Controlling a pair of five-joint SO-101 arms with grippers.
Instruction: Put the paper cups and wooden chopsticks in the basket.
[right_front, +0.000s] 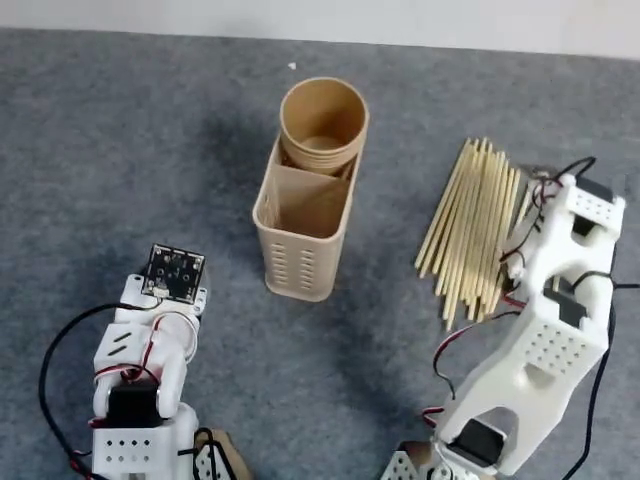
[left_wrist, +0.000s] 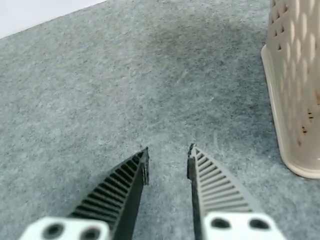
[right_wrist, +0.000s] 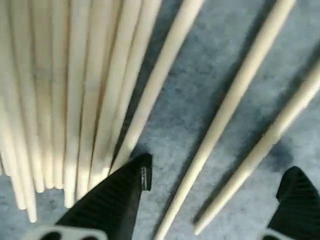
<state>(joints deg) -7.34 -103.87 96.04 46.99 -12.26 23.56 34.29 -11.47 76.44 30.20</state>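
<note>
- High view: the beige slotted plastic basket (right_front: 300, 250), which has two compartments, sits centre frame on the grey felt table cover (right_front: 120, 150). A stack of brown paper cups (right_front: 323, 125) stands in its upper compartment. The lower compartment looks empty.
- The pale wooden chopsticks (right_front: 472, 225) lie fanned on the cover at centre right, well apart from the basket, with none inside it. I judge the cups done and the chopsticks step in hand.
- The white left arm (right_front: 150, 370) is at lower left. The white right arm (right_front: 555, 300) is at the right edge, its head over the right side of the chopsticks.
- Left wrist view: the left gripper (left_wrist: 168, 160) has its fingers slightly parted with nothing between them, over bare cover. The basket wall is at the right edge.
- Right wrist view: the right gripper (right_wrist: 220, 175) is spread wide and holds nothing. A couple of loose chopsticks run between its jaws, and the main bundle is at upper left.
- Next, I reckon: lower, close on the sticks, lift, and carry them to the empty compartment. Thin sticks may slip.
</note>
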